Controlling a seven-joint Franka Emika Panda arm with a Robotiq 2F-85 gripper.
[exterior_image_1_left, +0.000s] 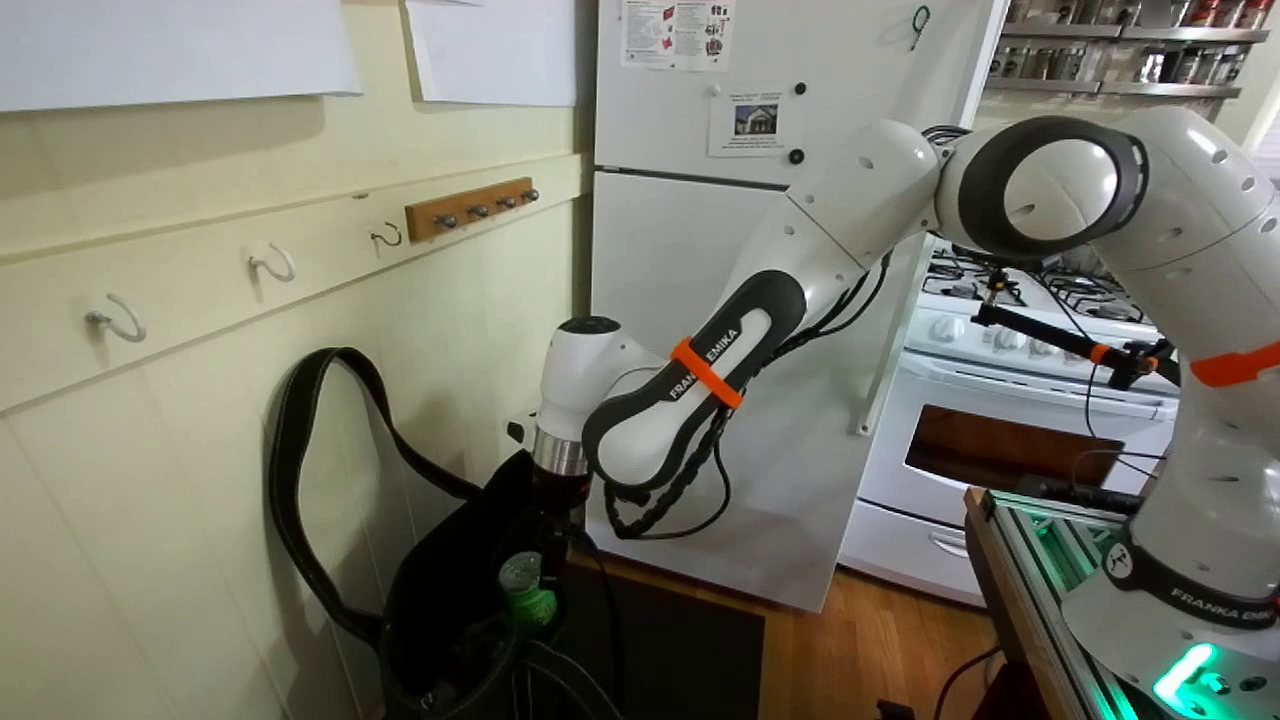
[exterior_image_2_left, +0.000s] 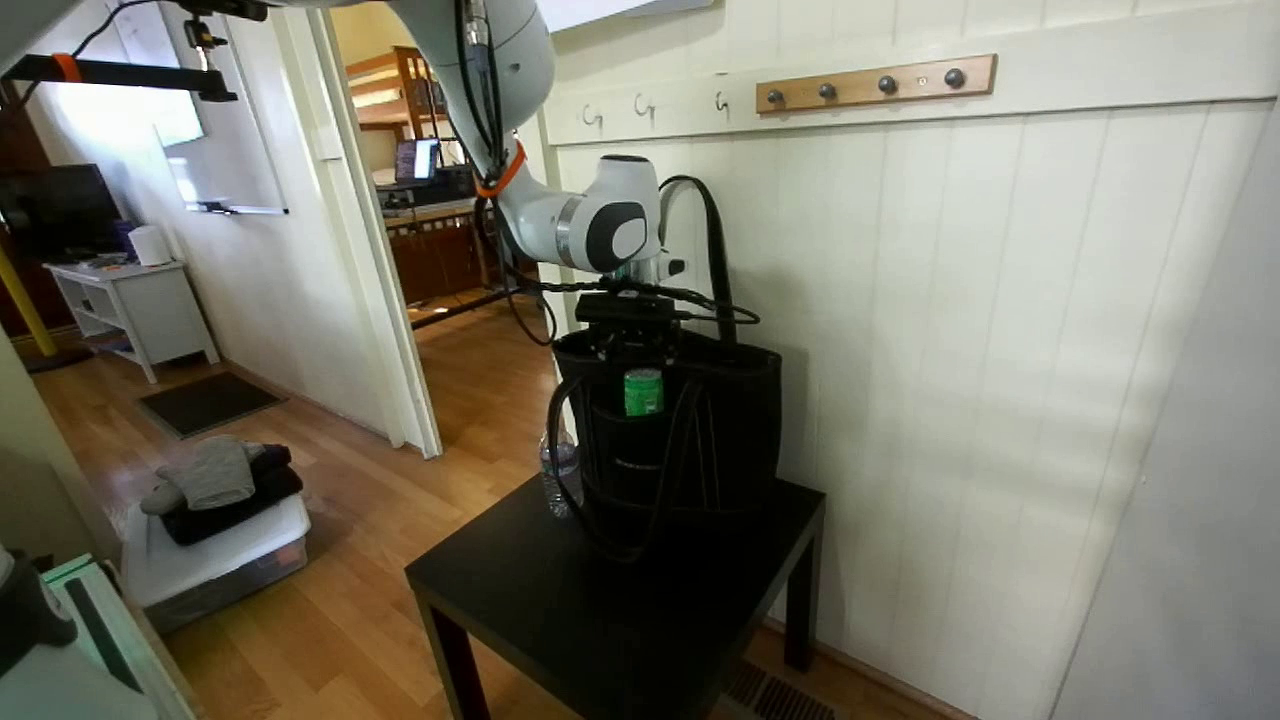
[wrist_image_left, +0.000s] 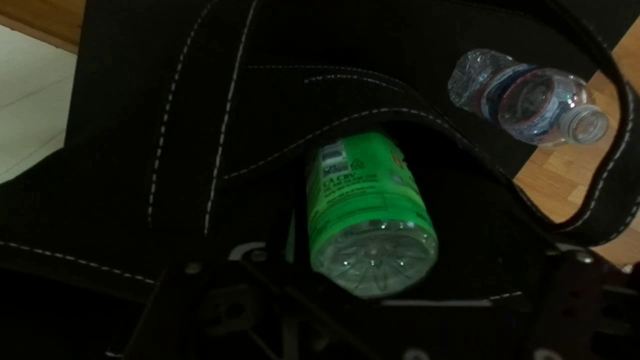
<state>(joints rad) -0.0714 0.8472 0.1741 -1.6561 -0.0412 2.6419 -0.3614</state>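
A black table (exterior_image_2_left: 520, 590) carries a black bag (exterior_image_2_left: 745, 430).
A green-labelled bottle (wrist_image_left: 367, 210) sits base-up in the bag's outer pocket (wrist_image_left: 330, 106); a clear bottle (wrist_image_left: 530, 102) stands on the table just beside the bag; the fingers (wrist_image_left: 572, 275), spread wide, are at the bag's upper edge, near the green-labelled bottle.

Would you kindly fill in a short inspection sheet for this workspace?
Surface: black table, bearing the black bag.
Main things: green-labelled bottle, base up in the bag's outer pocket.
Clutter: clear bottle, standing beside the bag.
Fingers: spread apart, gripping nothing.
Cables: black cables looping below the arm.
Surroundings: panelled wall, wooden hook rack, white fridge, stove.
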